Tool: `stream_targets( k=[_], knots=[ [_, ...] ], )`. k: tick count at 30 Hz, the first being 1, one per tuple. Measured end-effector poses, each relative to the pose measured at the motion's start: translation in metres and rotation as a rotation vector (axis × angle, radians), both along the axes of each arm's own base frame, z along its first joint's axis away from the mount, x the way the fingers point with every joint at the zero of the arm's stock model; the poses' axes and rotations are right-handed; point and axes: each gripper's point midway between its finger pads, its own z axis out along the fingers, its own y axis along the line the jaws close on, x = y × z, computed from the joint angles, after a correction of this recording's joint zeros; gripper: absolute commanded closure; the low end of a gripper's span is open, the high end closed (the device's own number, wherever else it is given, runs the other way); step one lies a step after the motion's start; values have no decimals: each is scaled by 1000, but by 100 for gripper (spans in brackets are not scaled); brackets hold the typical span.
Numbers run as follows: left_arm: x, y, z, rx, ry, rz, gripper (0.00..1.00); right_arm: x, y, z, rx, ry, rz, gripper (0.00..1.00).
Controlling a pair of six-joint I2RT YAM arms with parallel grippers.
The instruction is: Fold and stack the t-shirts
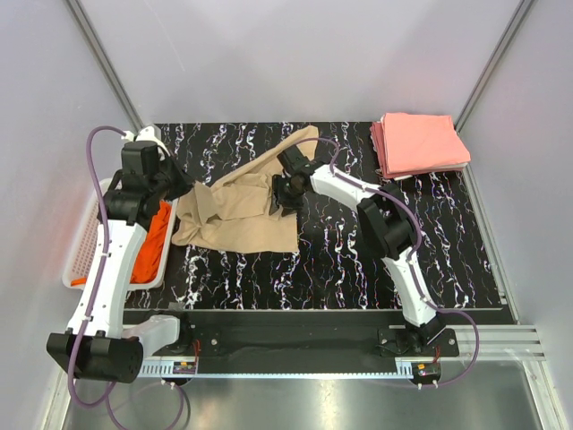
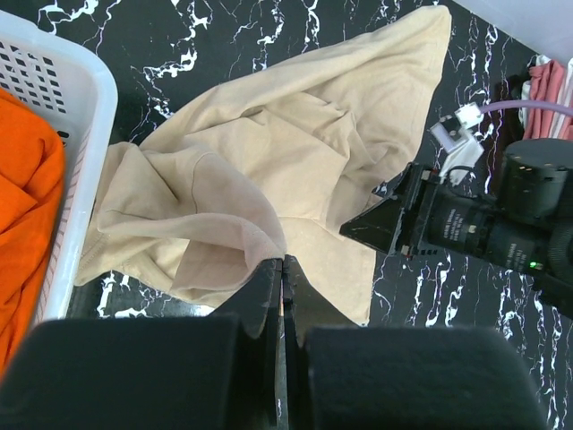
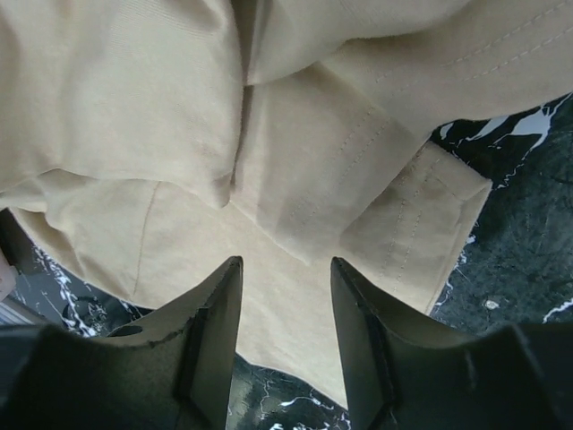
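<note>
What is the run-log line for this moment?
tan shirt: crumpled, unfolded | left fingers: shut at its edge | right fingers: apart over it

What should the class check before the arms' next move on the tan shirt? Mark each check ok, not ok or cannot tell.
1. tan t-shirt lying flat: not ok, crumpled.
2. right gripper over the cloth, jaws apart: ok.
3. left gripper shut, cloth pinched: cannot tell.
4. pink stack apart from both arms: ok.
5. orange t-shirt inside basket: ok.
</note>
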Motion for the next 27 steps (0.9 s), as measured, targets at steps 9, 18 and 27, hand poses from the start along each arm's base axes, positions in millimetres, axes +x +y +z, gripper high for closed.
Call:
stream_targets(
  k=[9, 18, 27],
  knots=[
    [0, 3, -1, -7, -14, 5, 100, -7, 1, -14, -30, 28, 7, 50],
    [0, 7, -2, -9, -15, 13, 100, -2, 14, -15, -17, 18, 15, 61],
    [-1, 11, 1, -14, -25, 21, 100, -4, 14, -18, -25, 28, 14, 95]
  ],
)
